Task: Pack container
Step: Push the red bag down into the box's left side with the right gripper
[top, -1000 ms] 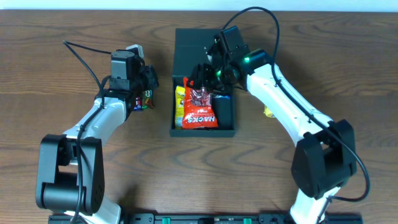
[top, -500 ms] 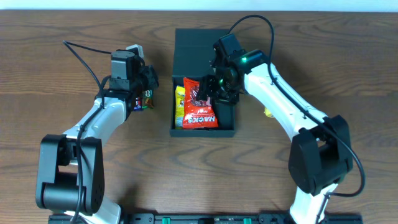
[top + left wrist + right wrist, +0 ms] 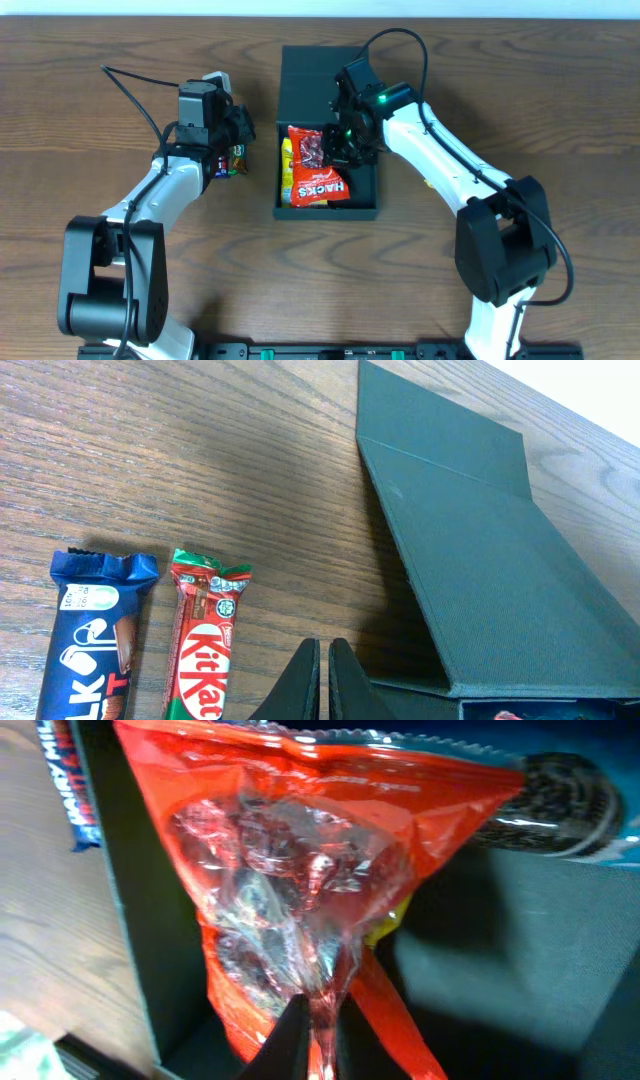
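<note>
The dark container (image 3: 326, 212) lies open in the middle of the table, its flap lid (image 3: 310, 75) folded back. A red snack packet (image 3: 318, 172) and a yellow one (image 3: 288, 170) are inside it. My right gripper (image 3: 337, 150) reaches into the box, shut on the red packet's (image 3: 300, 870) crinkled middle, where its fingers (image 3: 320, 1020) pinch the film. My left gripper (image 3: 244, 130) hovers left of the box, shut and holding nothing, its tips (image 3: 324, 660) together. The container's lid (image 3: 480, 560) rises to its right.
A KitKat bar (image 3: 205, 650) and a blue chocolate bar (image 3: 90, 640) lie on the wood beside my left gripper. A round-biscuit packet (image 3: 560, 815) sits in the box behind the red one. A small yellow item (image 3: 432, 181) lies under my right arm.
My right gripper has closed on the red packet's middle. The packet has shifted a little up and left in the box. The left arm has not moved.
</note>
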You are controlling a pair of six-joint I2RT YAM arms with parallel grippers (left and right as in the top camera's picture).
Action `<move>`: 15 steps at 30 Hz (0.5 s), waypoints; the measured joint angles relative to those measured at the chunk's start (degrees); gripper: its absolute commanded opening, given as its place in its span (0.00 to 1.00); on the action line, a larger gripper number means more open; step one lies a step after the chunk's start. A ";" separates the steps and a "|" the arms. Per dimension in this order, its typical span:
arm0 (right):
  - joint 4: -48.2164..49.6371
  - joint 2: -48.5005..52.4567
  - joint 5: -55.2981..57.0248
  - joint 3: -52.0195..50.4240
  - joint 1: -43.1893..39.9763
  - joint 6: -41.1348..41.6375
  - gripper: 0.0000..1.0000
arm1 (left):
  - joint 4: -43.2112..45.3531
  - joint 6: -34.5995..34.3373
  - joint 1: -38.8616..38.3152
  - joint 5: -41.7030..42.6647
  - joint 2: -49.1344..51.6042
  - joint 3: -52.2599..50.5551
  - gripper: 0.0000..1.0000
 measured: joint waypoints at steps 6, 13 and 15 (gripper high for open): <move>3.10 0.00 -2.45 0.00 0.00 0.02 0.01 | 0.02 0.00 0.00 0.00 0.00 0.00 0.06; 5.20 0.00 -5.40 0.00 0.31 0.04 0.01 | 0.02 0.00 0.00 0.00 0.00 0.00 0.06; 5.51 0.00 -5.86 0.00 0.39 0.07 0.01 | 0.02 0.00 0.00 0.00 0.00 0.00 0.06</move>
